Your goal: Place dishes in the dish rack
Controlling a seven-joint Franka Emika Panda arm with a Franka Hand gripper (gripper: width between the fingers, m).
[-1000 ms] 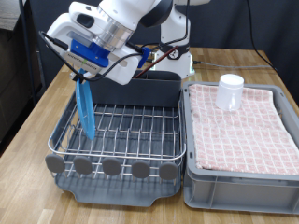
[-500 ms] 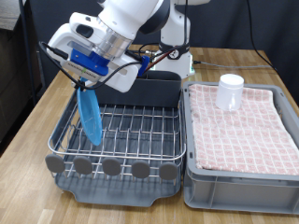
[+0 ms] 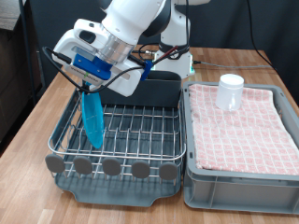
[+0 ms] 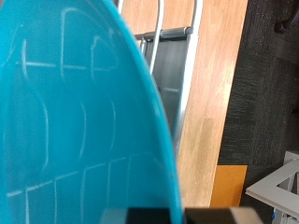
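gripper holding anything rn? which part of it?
Yes: the gripper holds the blue plate by its top rim, on edge over the wire grid of the dish rack, at the exterior view's left.

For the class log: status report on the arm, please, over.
Gripper shut on blue plate, plate on edge over dish rack. White mug on checked cloth. Nothing obstructing.

Plate (image 3: pixel 93 121) upright in rack (image 3: pixel 121 131) — mug (image 3: pixel 230 91) on cloth (image 3: pixel 245 131), exterior view's right
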